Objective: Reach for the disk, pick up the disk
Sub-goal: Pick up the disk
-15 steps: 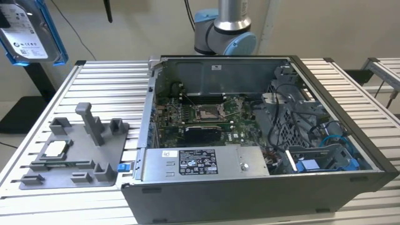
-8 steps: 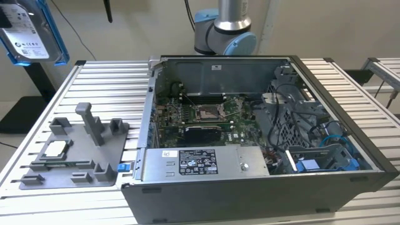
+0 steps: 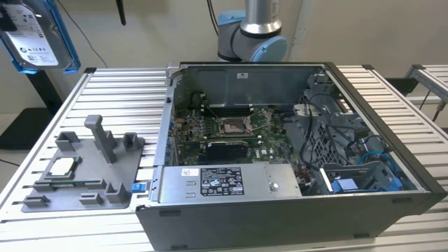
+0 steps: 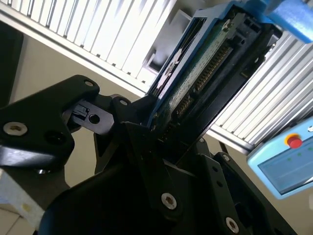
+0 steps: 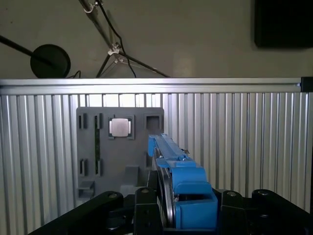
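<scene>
My tool (image 5: 188,208) is clamped on the disk (image 5: 182,178), gripping it edge-on by its blue frame, up in the air clear of the desk (image 5: 254,147). Beyond it lies a grey tray (image 5: 127,156) holding a small square chip (image 5: 121,128), near the desk's edge.

A: Can any print be read?

B: No. The disk (image 3: 31,31) bears a white label (image 3: 39,53). In the computer case (image 3: 280,226), the power supply (image 3: 280,176) at the front edge carries a dark label (image 3: 221,181), and the rear wall a small sticker (image 3: 242,74). All the lettering is too small to make out.
</scene>
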Available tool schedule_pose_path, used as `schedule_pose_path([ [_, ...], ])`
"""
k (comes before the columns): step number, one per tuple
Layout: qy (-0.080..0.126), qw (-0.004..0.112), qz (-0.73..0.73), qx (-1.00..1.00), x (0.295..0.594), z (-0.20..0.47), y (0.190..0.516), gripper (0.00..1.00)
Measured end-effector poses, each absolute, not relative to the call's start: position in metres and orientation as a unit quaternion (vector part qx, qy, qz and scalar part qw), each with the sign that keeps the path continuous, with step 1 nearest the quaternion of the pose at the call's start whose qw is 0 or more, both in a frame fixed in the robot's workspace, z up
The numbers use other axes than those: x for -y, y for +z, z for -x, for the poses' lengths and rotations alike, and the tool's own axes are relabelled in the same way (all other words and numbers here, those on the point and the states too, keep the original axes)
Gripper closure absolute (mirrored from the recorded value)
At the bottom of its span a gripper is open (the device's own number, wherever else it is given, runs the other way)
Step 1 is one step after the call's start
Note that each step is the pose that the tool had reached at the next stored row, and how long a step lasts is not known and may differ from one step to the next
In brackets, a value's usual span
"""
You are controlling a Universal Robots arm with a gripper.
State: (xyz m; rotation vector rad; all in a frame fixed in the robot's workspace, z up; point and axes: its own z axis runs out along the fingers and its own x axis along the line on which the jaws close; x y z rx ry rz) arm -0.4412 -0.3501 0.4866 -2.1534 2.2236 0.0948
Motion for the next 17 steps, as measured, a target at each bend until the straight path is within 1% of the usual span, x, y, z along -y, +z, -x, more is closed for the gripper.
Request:
schedule_pose_path([
  [17, 0.031, 0.022, 0.695, -0.718, 0.35, 0.425, 0.487, 1.0],
])
